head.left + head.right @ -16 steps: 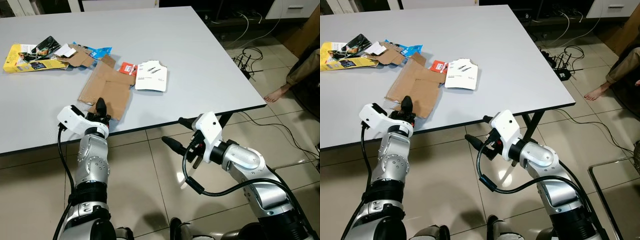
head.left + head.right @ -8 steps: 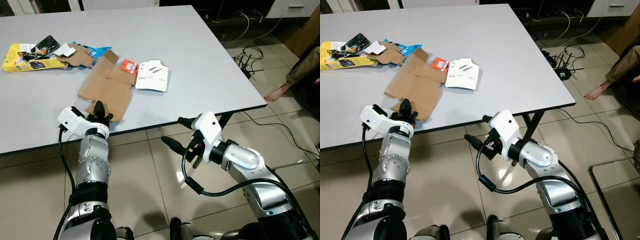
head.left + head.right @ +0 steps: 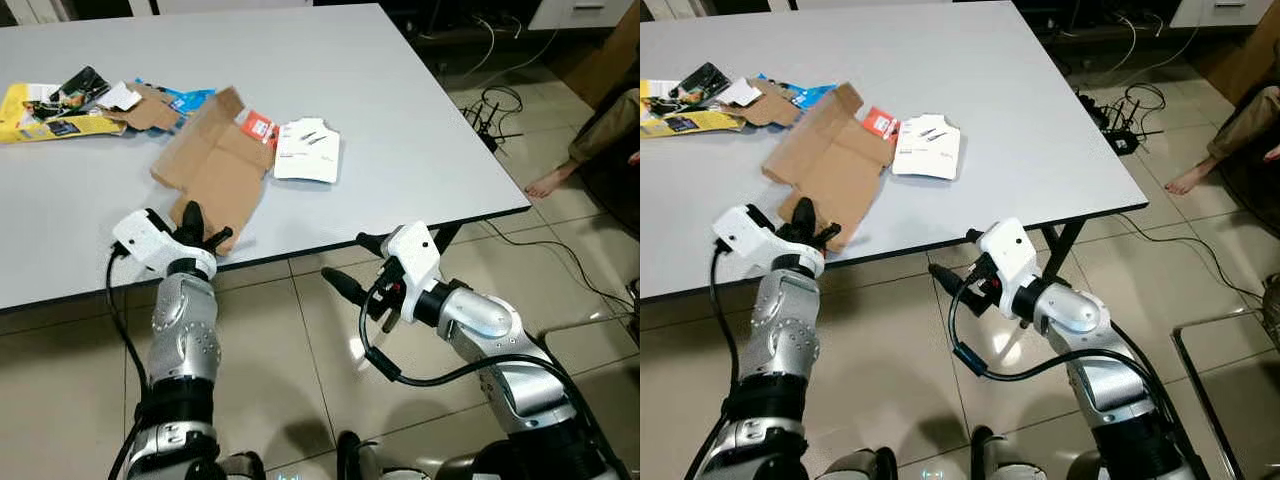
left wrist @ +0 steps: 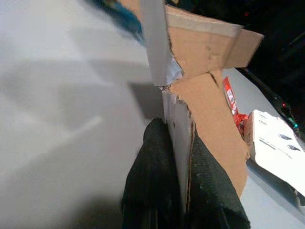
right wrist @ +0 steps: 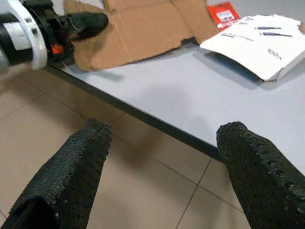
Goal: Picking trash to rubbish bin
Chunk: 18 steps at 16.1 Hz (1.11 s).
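Lifting has begun: compared with a second ago, the flattened cardboard (image 3: pixel 215 165) no longer lies flat, and its far flap now stands up from the surface (image 3: pixel 420 130) while the near edge is held. The left end effector (image 3: pixel 198 228) is closed on this near edge at the near left side of the surface; in the left wrist view its two fingers (image 4: pixel 152 171) pinch the sheet between them. I judge the grip is good, so the carry to the bin can follow. The cardboard is brown, creased, with a torn edge, and probably it will bend when carried. The right end effector (image 3: pixel 352 266) waits just off the surface edge, fingers wide apart and empty. More trash lies far left, near a white paper (image 3: pixel 306 152).
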Tool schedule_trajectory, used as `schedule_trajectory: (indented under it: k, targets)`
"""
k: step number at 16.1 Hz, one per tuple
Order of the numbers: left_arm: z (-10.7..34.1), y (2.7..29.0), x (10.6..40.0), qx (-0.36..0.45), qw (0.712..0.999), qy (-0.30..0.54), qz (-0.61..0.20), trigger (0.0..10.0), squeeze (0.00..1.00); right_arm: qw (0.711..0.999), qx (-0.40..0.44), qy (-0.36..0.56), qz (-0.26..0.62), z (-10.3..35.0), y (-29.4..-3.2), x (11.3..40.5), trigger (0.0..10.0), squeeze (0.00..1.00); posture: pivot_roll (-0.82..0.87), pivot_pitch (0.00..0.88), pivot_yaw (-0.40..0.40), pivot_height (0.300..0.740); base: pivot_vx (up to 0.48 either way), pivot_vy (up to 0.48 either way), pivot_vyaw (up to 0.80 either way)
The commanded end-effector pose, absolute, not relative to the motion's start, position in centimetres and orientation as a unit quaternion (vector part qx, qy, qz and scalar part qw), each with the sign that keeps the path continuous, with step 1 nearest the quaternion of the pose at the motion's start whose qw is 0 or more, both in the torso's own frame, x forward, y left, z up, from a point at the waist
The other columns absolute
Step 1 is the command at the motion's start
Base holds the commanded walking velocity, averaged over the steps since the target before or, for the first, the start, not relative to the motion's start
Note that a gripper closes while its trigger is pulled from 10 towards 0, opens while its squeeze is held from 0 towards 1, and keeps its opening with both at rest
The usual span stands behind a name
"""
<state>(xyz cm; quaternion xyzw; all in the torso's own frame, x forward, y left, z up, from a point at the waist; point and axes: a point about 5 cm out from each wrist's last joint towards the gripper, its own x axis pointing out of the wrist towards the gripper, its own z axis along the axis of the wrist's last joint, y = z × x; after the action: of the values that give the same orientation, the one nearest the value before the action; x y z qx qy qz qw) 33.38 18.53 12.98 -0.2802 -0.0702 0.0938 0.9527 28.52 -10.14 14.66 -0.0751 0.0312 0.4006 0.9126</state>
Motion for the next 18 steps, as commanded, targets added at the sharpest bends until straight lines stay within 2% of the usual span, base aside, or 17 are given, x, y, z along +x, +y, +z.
schedule_trajectory:
  k: [1, 4, 7, 10, 11, 12, 13, 17, 18]
  targets:
    - [12.8, 19.0, 32.8, -0.253, 0.959, -0.066, 0.113, 0.0, 0.00, 0.919, -0.078, 0.029, 0.385, 14.8, -10.6, 28.9, 10.0, 0.00, -0.17, 0.185, -0.045, 0.740, 0.000, 0.000, 0.00]
    - [13.3, 19.9, 31.9, -0.209, 0.965, -0.075, 0.137, 0.0, 0.00, 0.921, -0.075, 0.027, 0.380, 14.8, -10.6, 29.0, 10.0, 0.00, -0.17, 0.183, -0.043, 0.740, 0.000, 0.000, 0.00]
    - [14.7, 21.3, 29.9, -0.119, 0.976, -0.101, 0.150, 0.0, 0.00, 0.925, -0.062, 0.022, 0.373, 14.6, -10.2, 29.2, 10.0, 0.00, -0.14, 0.177, -0.036, 0.740, 0.000, 0.000, 0.00]
    - [15.0, 21.4, 28.0, -0.066, 0.982, -0.098, 0.149, 0.0, 0.00, 0.933, -0.060, 0.014, 0.355, 14.5, -10.2, 29.5, 10.0, 0.00, -0.10, 0.174, -0.023, 0.740, 0.000, 0.000, 0.00]
    - [15.1, 21.4, 27.6, -0.053, 0.983, -0.098, 0.145, 1.0, 0.00, 0.935, -0.057, 0.014, 0.351, 14.5, -10.2, 29.6, 10.0, 0.00, -0.10, 0.174, -0.022, 0.740, 0.000, 0.000, 0.00]
    - [15.2, 21.2, 26.5, -0.032, 0.985, -0.097, 0.139, 6.8, 0.00, 0.939, -0.054, 0.014, 0.340, 14.4, -10.3, 29.7, 10.0, 0.00, -0.09, 0.174, -0.021, 0.740, 0.000, 0.000, 0.00]
    - [15.0, 21.2, 25.8, -0.020, 0.985, -0.088, 0.145, 10.0, 0.00, 0.941, -0.049, 0.017, 0.335, 14.2, -10.3, 29.8, 10.0, 0.00, -0.08, 0.173, -0.021, 0.740, 0.000, 0.000, -0.68]
    - [15.0, 20.9, 25.5, -0.041, 0.984, -0.070, 0.160, 10.0, 0.00, 0.942, -0.044, 0.014, 0.331, 14.1, -9.8, 30.3, 10.0, 0.00, -0.07, 0.171, -0.021, 0.740, 0.000, 0.000, -0.76]
    - [15.2, 20.7, 25.7, -0.047, 0.984, -0.072, 0.153, 10.0, 0.00, 0.943, -0.043, 0.013, 0.329, 14.1, -9.8, 30.3, 10.0, 0.00, -0.06, 0.166, -0.021, 0.740, 0.000, 0.000, 0.00]
